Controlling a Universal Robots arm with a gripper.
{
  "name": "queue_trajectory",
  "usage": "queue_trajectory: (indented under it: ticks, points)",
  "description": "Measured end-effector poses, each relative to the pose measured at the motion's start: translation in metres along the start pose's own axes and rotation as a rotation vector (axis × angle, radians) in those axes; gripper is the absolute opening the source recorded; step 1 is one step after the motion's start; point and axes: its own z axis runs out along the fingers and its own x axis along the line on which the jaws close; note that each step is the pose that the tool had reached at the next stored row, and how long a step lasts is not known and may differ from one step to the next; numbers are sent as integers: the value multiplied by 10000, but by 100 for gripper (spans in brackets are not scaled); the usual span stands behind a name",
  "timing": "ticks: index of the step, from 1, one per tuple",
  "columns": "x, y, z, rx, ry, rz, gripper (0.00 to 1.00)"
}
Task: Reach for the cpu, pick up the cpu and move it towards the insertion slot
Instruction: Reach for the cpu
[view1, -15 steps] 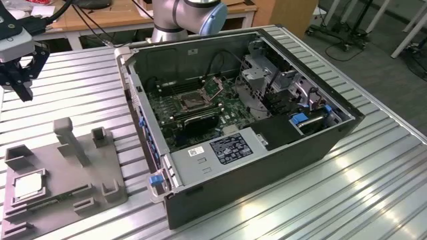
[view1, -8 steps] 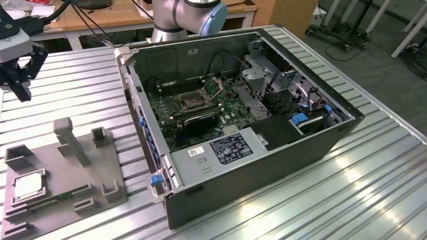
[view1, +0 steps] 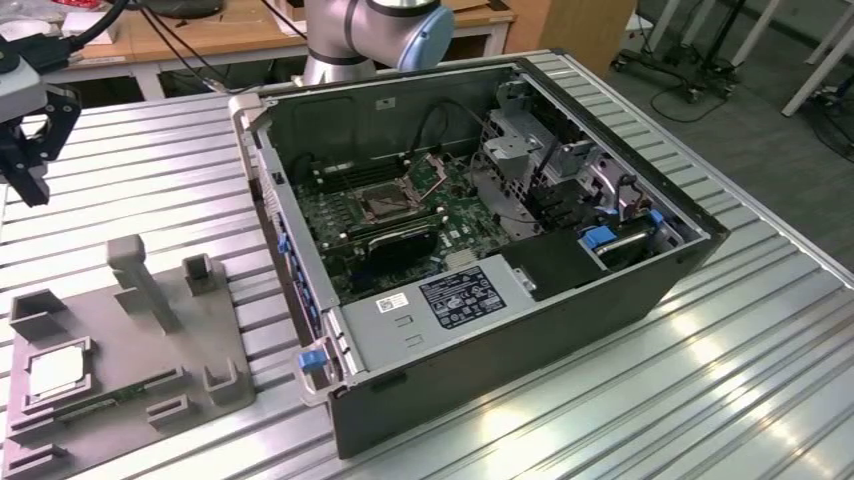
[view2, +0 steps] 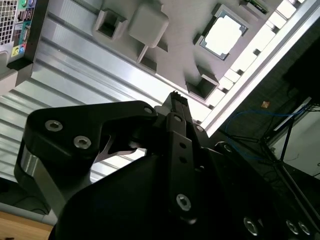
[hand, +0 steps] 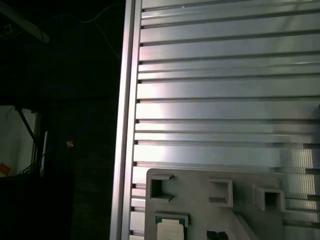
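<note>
Gripper (view1: 30, 178) hangs well apart from the cpu (view1: 56, 372), which lies flat in the grey tray (view1: 180, 345); the gripper is shut on nothing.

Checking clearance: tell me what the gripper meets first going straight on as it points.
The gripper would probably meet the grey tray, beside the cpu; depth is unclear.

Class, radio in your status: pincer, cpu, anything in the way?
Status: pincer above tray, apart from cpu. Chip flat in grey tray, untouched. Tray's upright posts stand nearby.
</note>
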Motion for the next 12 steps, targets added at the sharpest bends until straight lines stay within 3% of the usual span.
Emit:
queue_trajectory:
  ticks: [12]
  points:
    - [25, 1, 1, 0, -2, 0, 11]
